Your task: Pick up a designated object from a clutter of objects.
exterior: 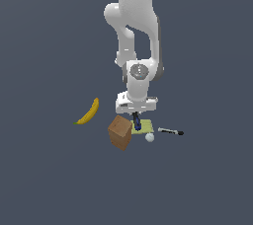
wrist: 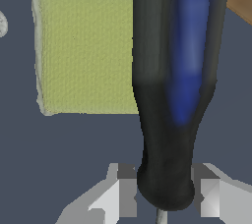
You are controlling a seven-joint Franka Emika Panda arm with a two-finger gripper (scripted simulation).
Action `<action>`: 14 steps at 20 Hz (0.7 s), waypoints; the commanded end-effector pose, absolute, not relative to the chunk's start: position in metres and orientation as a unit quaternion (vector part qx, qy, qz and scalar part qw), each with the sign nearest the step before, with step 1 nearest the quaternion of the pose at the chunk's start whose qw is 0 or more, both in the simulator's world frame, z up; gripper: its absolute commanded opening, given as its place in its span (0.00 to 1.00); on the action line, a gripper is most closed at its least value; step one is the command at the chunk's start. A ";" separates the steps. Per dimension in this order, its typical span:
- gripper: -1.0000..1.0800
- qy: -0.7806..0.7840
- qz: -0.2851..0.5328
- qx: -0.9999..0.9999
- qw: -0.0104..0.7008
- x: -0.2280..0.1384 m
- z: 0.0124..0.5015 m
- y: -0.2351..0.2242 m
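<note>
The designated object (wrist: 172, 80), a slim tool with a blue and black handle, lies roughly level between my fingers (wrist: 120, 188). My gripper (wrist: 165, 191) is shut on its handle. In the exterior view the gripper (exterior: 136, 115) points straight down over the clutter of objects, and the tool (exterior: 137, 123) reaches out from it above the yellow-green pad (exterior: 147, 127), beside the brown box (exterior: 120, 132). I cannot tell whether the tool touches the pad.
The yellow-green pad (wrist: 83, 51) lies under the tool. A white ball (exterior: 149, 138) sits by the pad's near edge. A thin silver tool with a black tip (exterior: 171, 131) lies toward the exterior view's right. A banana (exterior: 89, 112) lies toward the exterior view's left.
</note>
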State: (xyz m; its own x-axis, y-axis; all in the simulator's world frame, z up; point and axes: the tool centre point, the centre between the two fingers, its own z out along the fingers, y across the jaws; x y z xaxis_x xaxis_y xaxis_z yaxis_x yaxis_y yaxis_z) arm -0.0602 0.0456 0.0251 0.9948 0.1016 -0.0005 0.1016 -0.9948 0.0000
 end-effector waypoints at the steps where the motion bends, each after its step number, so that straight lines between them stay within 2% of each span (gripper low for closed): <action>1: 0.00 0.051 0.000 0.999 0.000 -0.060 0.025 0.046; 14: 0.00 0.051 0.000 0.999 0.000 -0.060 0.033 0.045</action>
